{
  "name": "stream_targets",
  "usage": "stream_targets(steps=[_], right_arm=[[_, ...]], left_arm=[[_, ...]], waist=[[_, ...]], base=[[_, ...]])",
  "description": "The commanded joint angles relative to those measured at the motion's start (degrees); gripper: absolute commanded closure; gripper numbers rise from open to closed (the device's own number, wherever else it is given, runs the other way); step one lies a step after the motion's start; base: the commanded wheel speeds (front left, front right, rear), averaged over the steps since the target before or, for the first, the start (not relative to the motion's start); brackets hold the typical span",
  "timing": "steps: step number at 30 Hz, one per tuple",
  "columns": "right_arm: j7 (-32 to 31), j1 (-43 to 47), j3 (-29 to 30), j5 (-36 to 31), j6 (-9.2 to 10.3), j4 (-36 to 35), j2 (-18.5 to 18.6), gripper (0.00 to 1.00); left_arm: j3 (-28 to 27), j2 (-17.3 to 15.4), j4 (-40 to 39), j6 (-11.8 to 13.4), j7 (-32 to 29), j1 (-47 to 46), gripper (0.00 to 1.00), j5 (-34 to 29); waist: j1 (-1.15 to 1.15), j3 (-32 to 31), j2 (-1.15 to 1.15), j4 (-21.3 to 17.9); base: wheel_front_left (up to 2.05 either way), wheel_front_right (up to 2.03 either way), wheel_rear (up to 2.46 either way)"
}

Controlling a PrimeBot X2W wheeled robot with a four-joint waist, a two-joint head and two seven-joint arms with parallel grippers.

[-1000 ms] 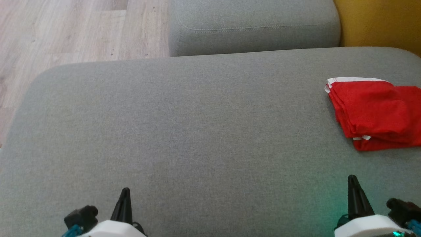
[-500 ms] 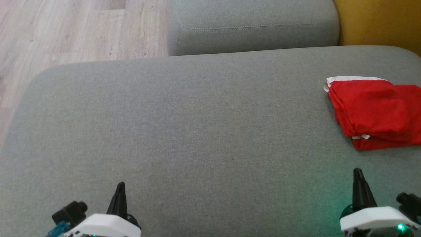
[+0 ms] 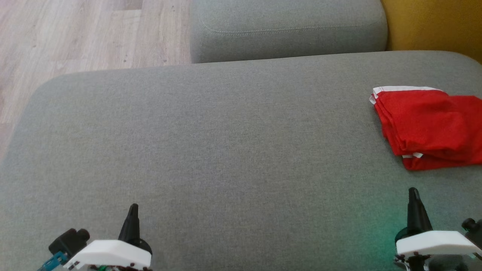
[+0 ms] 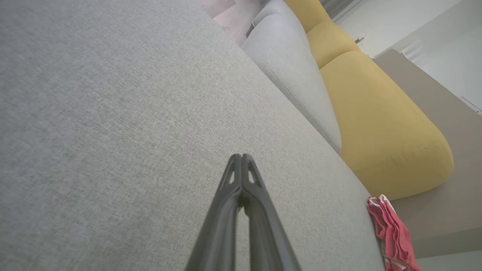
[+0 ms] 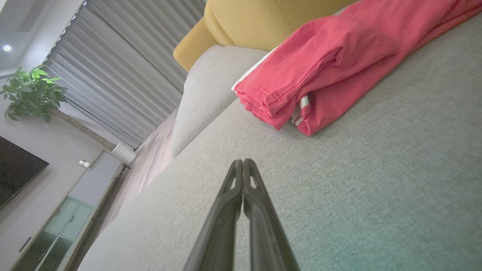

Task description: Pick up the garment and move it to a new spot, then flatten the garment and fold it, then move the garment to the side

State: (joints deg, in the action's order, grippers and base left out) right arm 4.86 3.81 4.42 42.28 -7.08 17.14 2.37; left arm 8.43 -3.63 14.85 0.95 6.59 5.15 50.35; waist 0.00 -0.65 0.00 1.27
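- Head view: your left gripper (image 3: 133, 207) sits at 7 o'clock and your right gripper (image 3: 413, 190) at 5 o'clock. Each has its dark fingers pressed together with nothing between them, over the grey woven sofa seat (image 3: 226, 143).
- The garment (image 3: 429, 126), red with white trim, lies folded in a flat stack at 3 o'clock and runs off the frame's edge. From the right gripper it is at 12 o'clock, near but apart, with plain grey fabric between the two.
- Around the seat you have a second grey cushion (image 3: 286, 30) with a stitched seam at 12 o'clock, a yellow cushion (image 3: 433, 22) at 1 o'clock and pale wood floor (image 3: 75, 34) at 11 o'clock.
- Left wrist view: the fingers meet tip to tip over coarse weave. The garment is a thin pinkish-red sliver at 4 o'clock by the seat's far edge, well apart. This angle adds the yellow cushion's long, rounded bulk.
- Right wrist view: the fingers are closed to a point. The garment lies at 1 o'clock, side-on, so you can read stacked layers, a stitched hem and a white stripe at the fold.
- This angle also adds grey pleated curtains (image 5: 124, 75) at 11 o'clock, a leafy plant (image 5: 30, 90) at 10 o'clock and a pale glass-fronted cabinet (image 5: 75, 210) at 8 o'clock.
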Motion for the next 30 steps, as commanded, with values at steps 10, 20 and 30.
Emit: stream_targets(steps=[10, 20, 30], right_arm=[[-1.74, -3.86, 0.17, 8.02, -0.22, -2.18, 0.29, 1.0], [-3.39, -4.91, 0.5, 15.19, -0.25, -2.35, 0.33, 1.0], [-5.03, -5.96, 0.84, 22.36, -0.29, -2.51, 0.36, 1.0]], left_arm=[[-2.95, -0.94, -1.58, -1.55, -1.58, -4.29, 1.0, 7.07], [-4.54, -0.99, -1.47, -2.73, -3.17, -5.46, 1.0, 13.41], [-6.17, -1.0, -1.36, -3.91, -4.8, -6.63, 1.0, 19.71]], waist=[[0.0, 0.12, 0.0, -0.18], [0.0, 0.24, 0.0, -0.37], [0.0, 0.36, 0.0, -0.55]], base=[[0.0, 0.0, 0.0], [0.0, 0.0, 0.0], [0.0, 0.0, 0.0]])
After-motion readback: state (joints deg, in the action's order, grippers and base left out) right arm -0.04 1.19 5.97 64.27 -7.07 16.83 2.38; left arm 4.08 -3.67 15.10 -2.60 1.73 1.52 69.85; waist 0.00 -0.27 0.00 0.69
